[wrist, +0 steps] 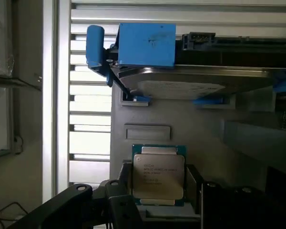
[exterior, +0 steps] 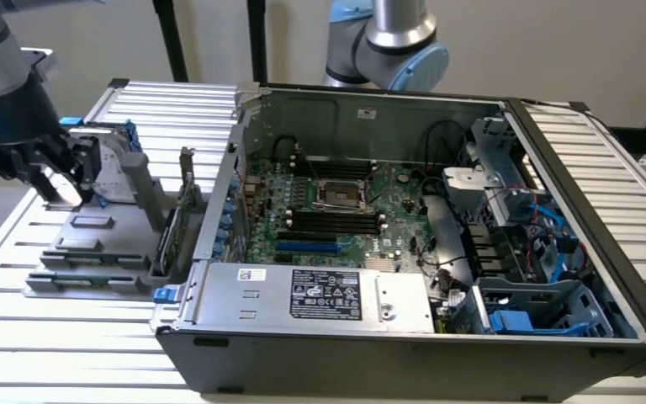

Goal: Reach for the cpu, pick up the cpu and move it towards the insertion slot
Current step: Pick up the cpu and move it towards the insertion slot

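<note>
Gripper (exterior: 51, 183) hangs outside the computer case (exterior: 592, 210), off the case's side wall on the exterior view's left, low over the grey parts holder (exterior: 93, 252) standing there. In the wrist view we see the cpu (wrist: 158, 175) right at the gripper's working end, face up, printed metal lid towards the camera and a thin green board edge showing round the lid. We cannot tell whether the gripper is pinching the cpu or just sitting around it. We also can't tell if the chip is resting on the holder or is already off it. The hard drive (wrist: 181, 88) with blue rails stands on edge on the same holder, clear of the cpu and also outside the case.

The insertion slot (exterior: 342, 194) is inside the case, on the green board near the case's back wall. It has a silvery frame and a dark centre with nothing in it, and it lies well apart from the cpu.

Handling, our judgement:
- Light, thin, stiff, no give at all.
- The metal lid looks smooth, so probably slippery under hard pads.
- The underside contacts, which we can't see, are likely the fragile part.
- Best hold is on two opposite board edges, centred and kept level, with modest squeeze.
- An off-centre pinch would let it twist or tip.
</note>
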Robot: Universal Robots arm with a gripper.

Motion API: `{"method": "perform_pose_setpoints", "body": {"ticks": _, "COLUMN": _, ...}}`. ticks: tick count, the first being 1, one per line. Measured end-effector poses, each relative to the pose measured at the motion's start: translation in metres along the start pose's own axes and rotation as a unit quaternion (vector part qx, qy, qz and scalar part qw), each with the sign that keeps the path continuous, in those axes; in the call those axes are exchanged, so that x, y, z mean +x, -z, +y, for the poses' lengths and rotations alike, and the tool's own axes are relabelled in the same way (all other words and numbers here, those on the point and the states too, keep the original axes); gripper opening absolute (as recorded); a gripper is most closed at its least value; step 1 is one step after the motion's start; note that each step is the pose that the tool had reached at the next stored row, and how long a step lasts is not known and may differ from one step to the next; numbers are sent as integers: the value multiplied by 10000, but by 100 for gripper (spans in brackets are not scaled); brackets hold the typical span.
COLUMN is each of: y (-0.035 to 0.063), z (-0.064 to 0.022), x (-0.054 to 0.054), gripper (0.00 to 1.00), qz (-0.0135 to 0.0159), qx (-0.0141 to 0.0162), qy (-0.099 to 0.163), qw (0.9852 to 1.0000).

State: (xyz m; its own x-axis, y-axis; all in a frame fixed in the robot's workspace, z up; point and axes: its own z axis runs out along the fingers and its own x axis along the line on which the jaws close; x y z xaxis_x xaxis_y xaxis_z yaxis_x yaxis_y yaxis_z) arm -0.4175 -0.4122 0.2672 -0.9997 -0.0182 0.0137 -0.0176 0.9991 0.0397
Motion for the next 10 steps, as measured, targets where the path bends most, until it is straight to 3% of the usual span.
{"method": "perform_pose_setpoints", "body": {"ticks": 10, "y": 463, "z": -42, "x": -344, "gripper": 54, "qz": 6, "qx": -1, "qy": 0, "qw": 10000}}
